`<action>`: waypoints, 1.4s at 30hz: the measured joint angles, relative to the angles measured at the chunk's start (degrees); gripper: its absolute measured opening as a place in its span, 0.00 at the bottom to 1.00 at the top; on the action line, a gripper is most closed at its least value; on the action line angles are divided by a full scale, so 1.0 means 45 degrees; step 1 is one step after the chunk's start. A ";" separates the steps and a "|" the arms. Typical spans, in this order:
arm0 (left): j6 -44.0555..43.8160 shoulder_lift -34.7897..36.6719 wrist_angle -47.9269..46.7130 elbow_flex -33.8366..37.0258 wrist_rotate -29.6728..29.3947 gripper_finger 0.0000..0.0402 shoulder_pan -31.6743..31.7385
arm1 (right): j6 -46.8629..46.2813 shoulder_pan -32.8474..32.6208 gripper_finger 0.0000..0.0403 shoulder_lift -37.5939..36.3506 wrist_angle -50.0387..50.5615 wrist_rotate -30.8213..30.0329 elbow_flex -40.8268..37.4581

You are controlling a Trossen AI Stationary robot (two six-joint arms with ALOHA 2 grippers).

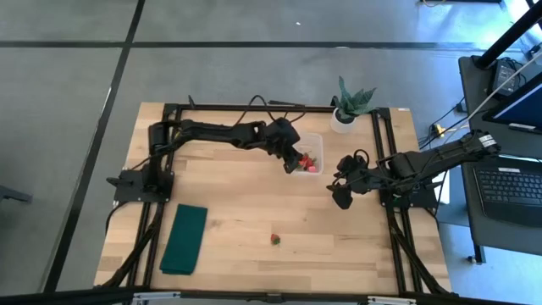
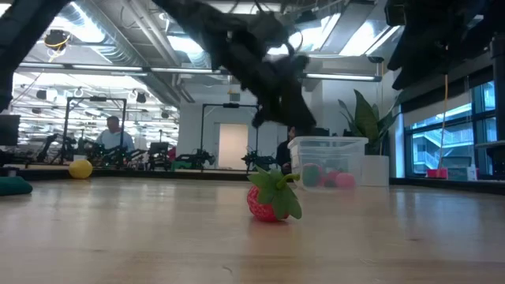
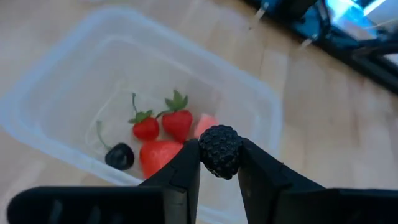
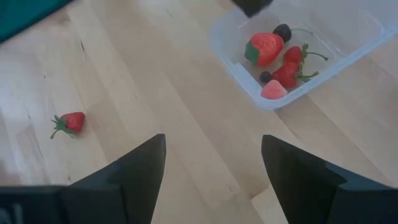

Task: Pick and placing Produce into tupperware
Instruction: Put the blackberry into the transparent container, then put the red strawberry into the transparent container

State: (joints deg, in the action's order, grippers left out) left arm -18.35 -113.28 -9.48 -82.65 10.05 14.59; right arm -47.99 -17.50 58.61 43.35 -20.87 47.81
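High view: left gripper (image 1: 298, 160) over clear tub (image 1: 315, 140) near potted plant (image 1: 351, 103), right gripper (image 1: 341, 191) beside it, lone strawberry (image 1: 276, 240) mid-table, green cloth (image 1: 185, 239); left wrist view: fingers clamp blackberry (image 3: 219, 151) above tub holding strawberries (image 3: 177, 122); right wrist view: jaws spread wide, empty.

**No Readable Text in Any View**

No words, labels, brand marks, numbers or signs could be read in any of the four views. The laptop screen (image 1: 518, 108) beside the desk (image 1: 246, 220) glowed blue, but nothing on it was legible.
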 joint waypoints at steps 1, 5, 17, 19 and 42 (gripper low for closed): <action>0.0005 -0.0217 0.0024 0.0000 0.0032 0.21 0.0054 | 0.0000 0.0000 0.66 0.0000 -0.0005 0.0000 0.0000; -0.0083 -0.0735 -0.0062 0.0019 0.0061 0.29 0.0163 | 0.0000 0.0000 0.66 0.0000 0.0003 -0.0003 0.0000; 0.0104 -0.0747 0.1517 -0.0001 0.1044 0.40 0.0153 | 0.0010 0.0000 0.66 0.0000 0.0007 -0.0007 0.0000; 0.0280 -0.0747 0.1544 -0.0265 0.1644 0.42 0.0151 | 0.0015 0.0000 0.66 0.0000 0.0005 -0.0007 0.0000; 0.3479 -0.0448 -0.2667 -0.5488 0.5709 0.63 -0.0037 | 0.0169 0.0005 0.66 0.0005 -0.0071 -0.0007 0.0000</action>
State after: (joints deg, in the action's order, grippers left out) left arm -2.69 -115.29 -21.48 -107.35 35.74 14.42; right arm -47.23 -17.47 58.63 43.03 -20.91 47.81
